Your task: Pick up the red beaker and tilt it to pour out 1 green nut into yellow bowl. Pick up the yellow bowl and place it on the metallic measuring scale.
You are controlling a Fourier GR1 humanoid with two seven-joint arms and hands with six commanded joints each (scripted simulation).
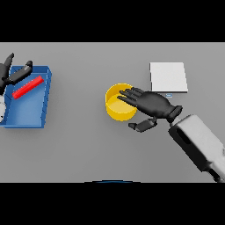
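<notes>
The right arm's white forearm (200, 143) lies nearest the camera, coming in from the lower right corner of the grey table (79, 149).

At the table's left edge sits a blue tray (27, 116), with a red bar-like thing (27, 87) lying inside it near its far end, its long axis running diagonally from near-left to far-right. If this is the red beaker, it is on its side; no green nut can be made out in it or anywhere else. The left hand (12, 72) shows at the tray's far-left corner, fingers fairly straight and spread, one reaching over the tray rim towards the red piece without clearly touching it.

Around the table's middle stands the yellow bowl (115, 110); its inside looks plain yellow, and I cannot tell whether anything lies in it. The right hand (151, 104) is just right of the bowl, straight fingers reaching left over its rim and the thumb hanging loose below on the near side: open, nothing grasped.

Towards the far right edge lies the metallic measuring scale (168, 77), a pale square plate, bare on top.

The right hand is by far the nearer to the bowl, and the scale lies beyond and to the right of both. Lifting the bowl would probably call for fingers and thumb to close on its right wall.
</notes>
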